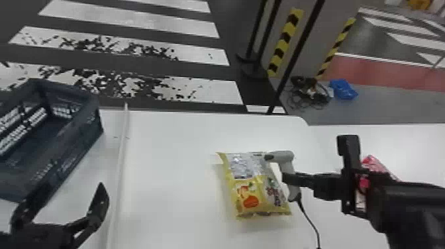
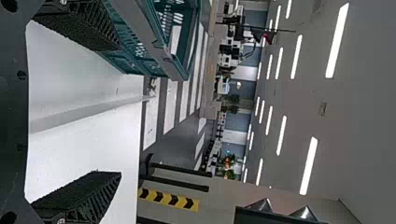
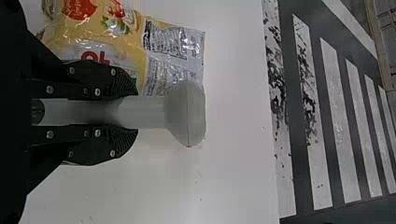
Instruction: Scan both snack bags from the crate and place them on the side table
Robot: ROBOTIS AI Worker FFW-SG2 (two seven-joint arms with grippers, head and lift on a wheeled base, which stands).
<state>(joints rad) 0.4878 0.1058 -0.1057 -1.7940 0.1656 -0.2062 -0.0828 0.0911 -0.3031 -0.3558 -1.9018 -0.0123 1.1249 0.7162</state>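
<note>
Yellow and silver plastic snack bag (image 1: 256, 190) flat on white bench (image 1: 165, 149), well apart from dark blue plastic crate (image 1: 74, 142). Likely light, soft, slick film, contents probably shift; best gripped across the middle, gently, no crushing. Right fingers (image 3: 137, 112) closed around the handle of a grey handheld scanner (image 3: 187, 114), its head poking past the tips, just over the bag's edge. Left fingers (image 2: 118, 110) wide open, nothing between them, near crate. Red-pink package (image 1: 374, 163) behind right arm, partly hidden, probably the other snack bag.
</note>
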